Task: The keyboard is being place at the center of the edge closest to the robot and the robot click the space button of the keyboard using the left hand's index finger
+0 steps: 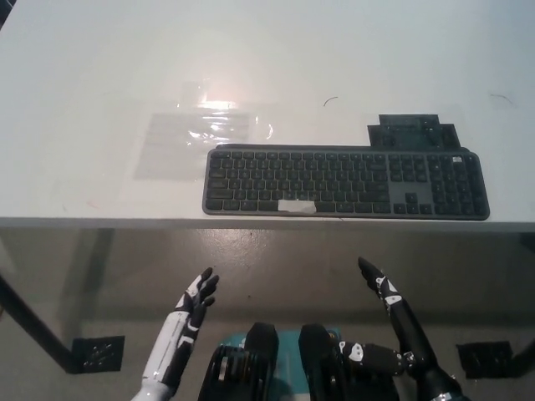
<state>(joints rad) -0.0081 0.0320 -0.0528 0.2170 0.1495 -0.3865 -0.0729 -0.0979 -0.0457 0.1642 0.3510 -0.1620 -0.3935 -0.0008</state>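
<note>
Two hands hang low in the frame, in front of the near edge of the white table, and neither touches anything. At lower left the white left hand points up toward the table edge with its fingers stretched out and slightly spread; it holds nothing and is well apart from the keys. Above it on the tabletop, left of centre, lies a clear plastic sheet catching a bright glare. Just right of that the dark keyboard sits parallel to the near edge and close to it, running from the middle of the frame toward the right. Its space button is in the bottom row and carries a pale patch that makes it easy to pick out. A flat dark object rests behind the keyboard's upper right corner. At lower right the black right hand rests idle, its fingers extended upward and empty. As I read it, the press itself is not happening at this moment, since the working hand is in front of the table. To press, the left hand would need to move over the edge, travel up and right in the frame, single out the index finger and bring its tip down on the pale-marked key alone, without brushing the neighbouring keys.
</note>
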